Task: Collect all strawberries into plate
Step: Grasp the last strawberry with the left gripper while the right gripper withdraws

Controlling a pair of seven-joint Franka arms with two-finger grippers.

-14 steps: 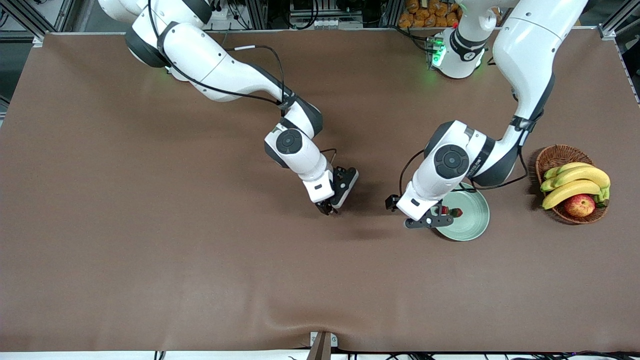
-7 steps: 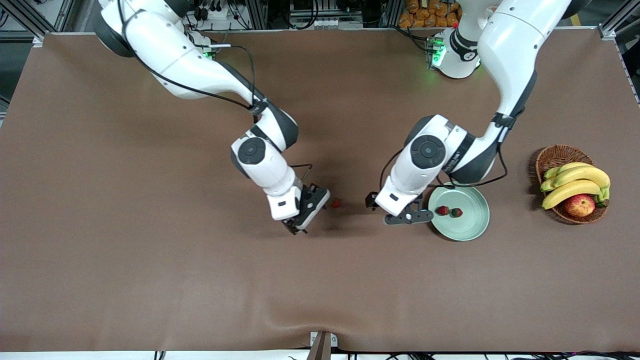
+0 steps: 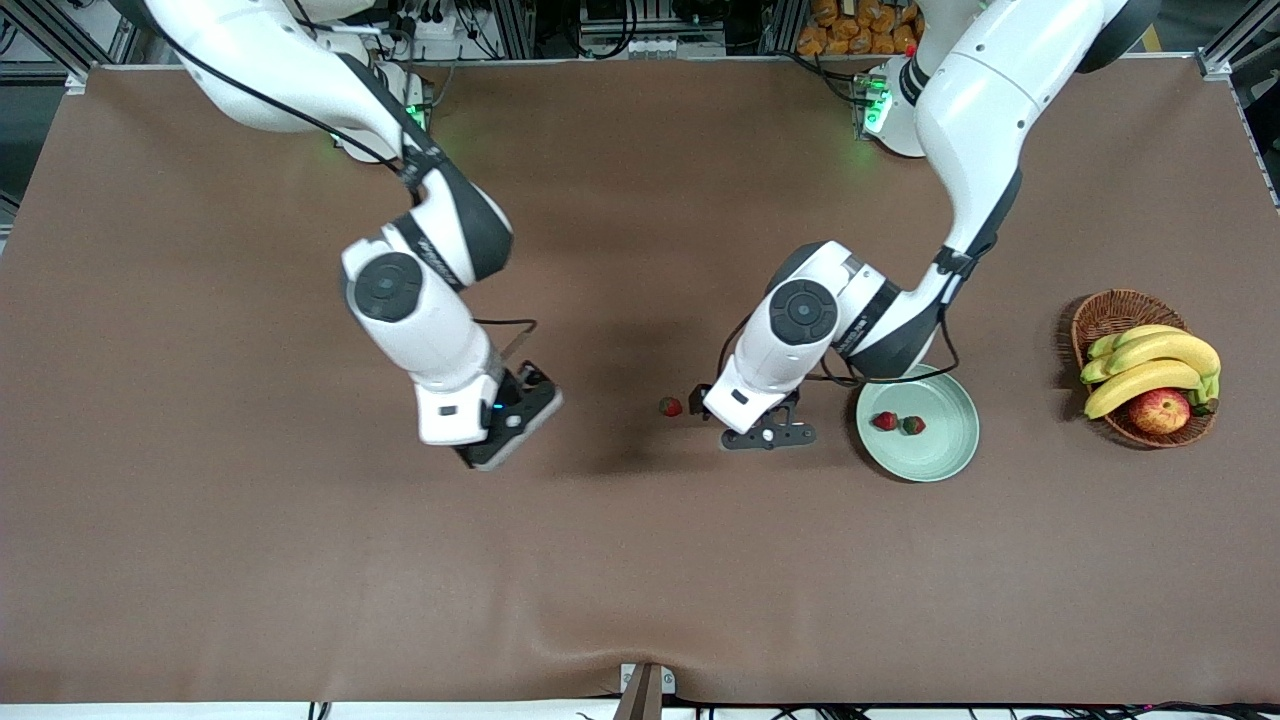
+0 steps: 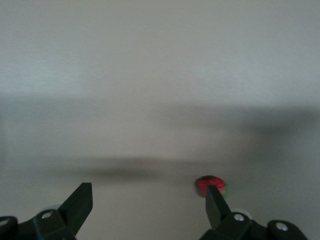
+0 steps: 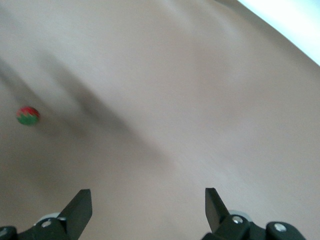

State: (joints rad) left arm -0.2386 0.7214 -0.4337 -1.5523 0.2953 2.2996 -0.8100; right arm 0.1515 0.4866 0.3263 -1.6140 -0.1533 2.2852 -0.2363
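Retreating right hand (image 3: 497, 452); left hand (image 3: 765, 437) probably nearing strawberry (image 3: 670, 406).

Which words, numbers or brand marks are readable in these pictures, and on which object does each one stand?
None can be read.
Left arm's forearm: a small printed mark, too small to read.
Right arm's forearm: the same kind of mark, too small to read.
Plate, strawberries, basket: no text.

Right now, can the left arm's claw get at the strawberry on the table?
Probably yes: the left claw is open beside the loose strawberry, with only bare table between them.
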